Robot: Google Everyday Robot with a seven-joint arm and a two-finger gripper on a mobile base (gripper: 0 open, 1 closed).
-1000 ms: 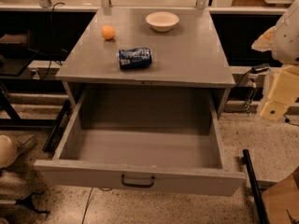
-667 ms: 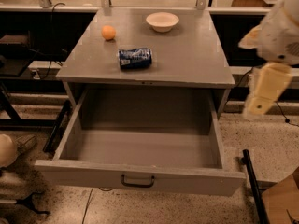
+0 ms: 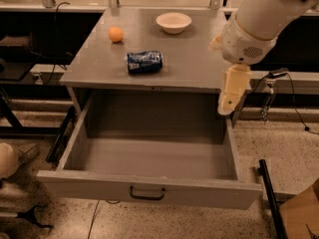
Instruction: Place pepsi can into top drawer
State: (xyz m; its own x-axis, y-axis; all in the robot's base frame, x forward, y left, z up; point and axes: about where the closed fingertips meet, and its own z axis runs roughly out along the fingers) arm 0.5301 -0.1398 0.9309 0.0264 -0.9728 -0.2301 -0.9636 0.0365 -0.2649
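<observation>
The pepsi can [image 3: 144, 62] is dark blue with white markings and lies on its side on the grey cabinet top [image 3: 192, 59], near the front middle. The top drawer [image 3: 89, 185] is pulled out wide below it and its inside is bare; a small dark handle [image 3: 147, 193] sits at the centre of its front. My gripper [image 3: 227, 107] hangs down from the white arm [image 3: 259, 19] at the cabinet's front right corner, above the drawer's right wall. It is well to the right of the can and holds nothing.
An orange ball [image 3: 115, 34] and a white bowl [image 3: 173, 22] sit further back on the cabinet top. A cable and plug [image 3: 273, 76] hang at the right. A black bar [image 3: 269, 198] and a cardboard box [image 3: 301, 215] stand on the floor at the lower right.
My arm has swung left from the picture's right edge, and the gripper now hangs at the cabinet's front right corner. The can, ball, bowl and drawer have not moved.
</observation>
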